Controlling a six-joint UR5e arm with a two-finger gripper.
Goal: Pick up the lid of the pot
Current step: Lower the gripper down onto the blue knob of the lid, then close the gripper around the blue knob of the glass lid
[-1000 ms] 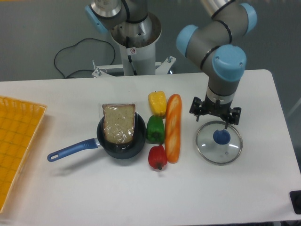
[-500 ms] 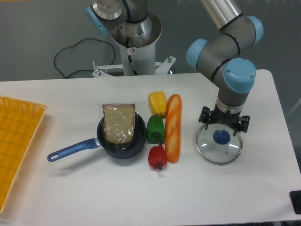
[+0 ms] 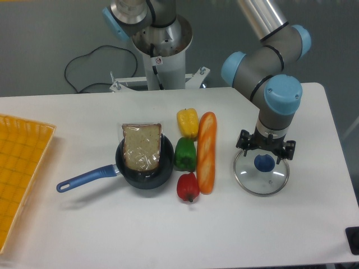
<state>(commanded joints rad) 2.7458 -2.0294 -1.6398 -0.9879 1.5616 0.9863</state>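
The two-finger tool is open, its fingertips parted, at the 12 o'clock side of the round clear glass pot lid with a blue knob. The lid lies flat on the white bench, toward 4 o'clock from the middle of the view. The knob sits just toward 6 o'clock from the gap between the fingertips, and nothing is gripped. Whether the tips touch the glass, I cannot tell.

Toward 9 o'clock from the lid, and apart from it, is a long orange baguette-shaped piece. Near its 9 o'clock side stand a yellow pepper-like piece, a glossy green one and a red one, in a row running from 12 to 6 o'clock. Farther toward 9 o'clock is a round black pan holding a brown block, its blue handle pointing toward 8 o'clock.
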